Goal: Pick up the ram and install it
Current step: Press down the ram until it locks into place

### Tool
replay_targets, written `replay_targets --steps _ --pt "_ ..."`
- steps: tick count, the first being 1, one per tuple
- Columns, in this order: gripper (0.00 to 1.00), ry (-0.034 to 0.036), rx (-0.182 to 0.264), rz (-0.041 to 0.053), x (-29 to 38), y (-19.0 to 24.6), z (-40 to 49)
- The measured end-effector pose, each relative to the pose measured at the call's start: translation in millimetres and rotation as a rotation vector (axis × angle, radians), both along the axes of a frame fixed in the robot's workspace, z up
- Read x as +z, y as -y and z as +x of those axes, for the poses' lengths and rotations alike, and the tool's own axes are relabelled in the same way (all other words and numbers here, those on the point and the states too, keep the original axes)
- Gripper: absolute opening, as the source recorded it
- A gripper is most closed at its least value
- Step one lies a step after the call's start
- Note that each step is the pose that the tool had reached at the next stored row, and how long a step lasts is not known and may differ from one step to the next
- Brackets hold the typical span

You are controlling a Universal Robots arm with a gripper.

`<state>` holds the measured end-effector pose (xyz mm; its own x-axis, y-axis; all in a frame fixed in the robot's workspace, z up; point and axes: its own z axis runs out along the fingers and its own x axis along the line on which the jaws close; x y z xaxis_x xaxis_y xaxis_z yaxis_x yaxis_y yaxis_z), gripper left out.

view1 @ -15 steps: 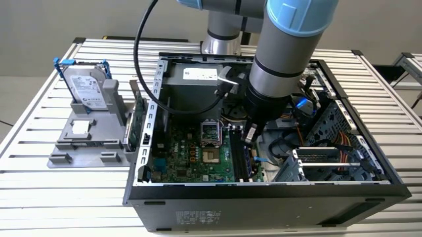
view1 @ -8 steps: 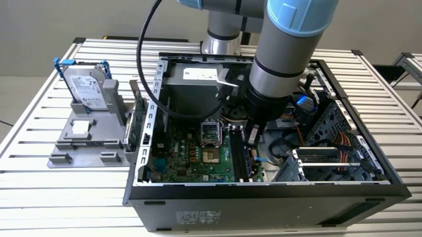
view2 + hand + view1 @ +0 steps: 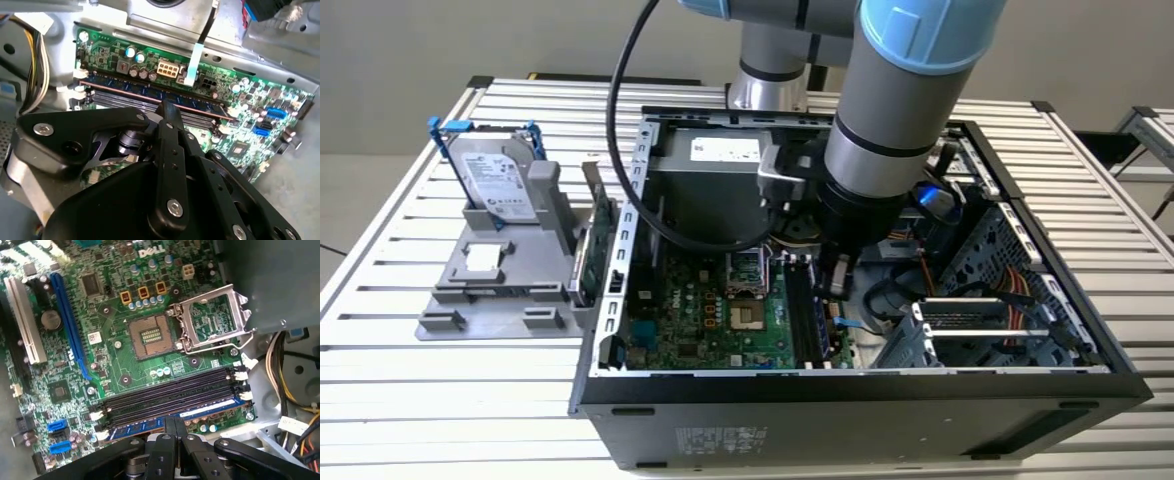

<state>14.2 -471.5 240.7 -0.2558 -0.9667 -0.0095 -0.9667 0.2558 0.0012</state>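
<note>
Bluish-green with dark chips, the ram (image 3: 150,93) sits edge-down in the outermost of the black memory slots (image 3: 170,395) on the motherboard (image 3: 125,360), directly beneath my jaws. In both wrist views I see the black jaws drawn together to a narrow point, their tips right at the stick's top edge (image 3: 145,426); whether they pinch it or only press on it I cannot tell. From the exterior view, my arm (image 3: 881,150) reaches down into the open computer case (image 3: 854,400) on the slatted bench (image 3: 400,400), with a hard drive (image 3: 494,180) standing well apart.
</note>
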Motion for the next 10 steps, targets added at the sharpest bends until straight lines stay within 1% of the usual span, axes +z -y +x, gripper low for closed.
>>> replay_targets --steps 5,9,10 --pt "0.00 -0.0001 0.044 -0.0001 -0.4 0.0 0.1" --pt "0.00 0.0000 0.094 0.0000 -0.9 0.0 0.7" --pt "0.00 -0.0001 0.101 -0.0001 -0.9 0.0 0.7"
